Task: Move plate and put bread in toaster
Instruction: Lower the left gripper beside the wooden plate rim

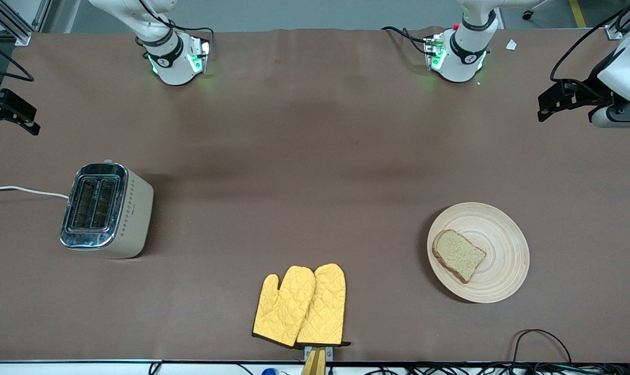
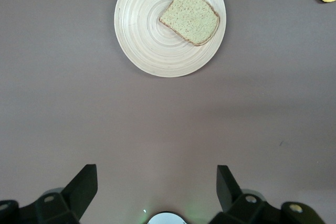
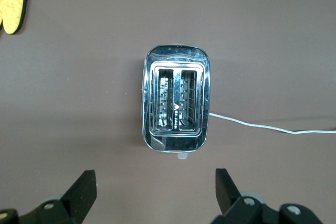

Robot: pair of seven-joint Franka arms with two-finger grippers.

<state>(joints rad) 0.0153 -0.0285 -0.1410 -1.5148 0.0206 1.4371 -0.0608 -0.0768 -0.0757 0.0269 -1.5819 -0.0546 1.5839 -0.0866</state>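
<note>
The tan wooden plate (image 1: 504, 240) lies toward the left arm's end of the table, with the bread (image 1: 458, 254) flat on it. The cream and chrome toaster (image 1: 106, 209) stands toward the right arm's end, both slots empty. My left gripper (image 1: 548, 107) is open and empty, high over the table's edge at its own end. Its wrist view shows the plate (image 2: 140, 35) and the bread (image 2: 190, 15) well below the open gripper (image 2: 156, 184). My right gripper (image 1: 20, 117) is open and empty, high over its end. Its wrist view shows the toaster (image 3: 176, 100) below the gripper (image 3: 155, 186).
A pair of yellow oven mitts (image 1: 300, 306) lies near the table's edge closest to the front camera, between toaster and plate. The toaster's white cord (image 1: 23, 190) runs off the table at the right arm's end. Cables hang along the near edge.
</note>
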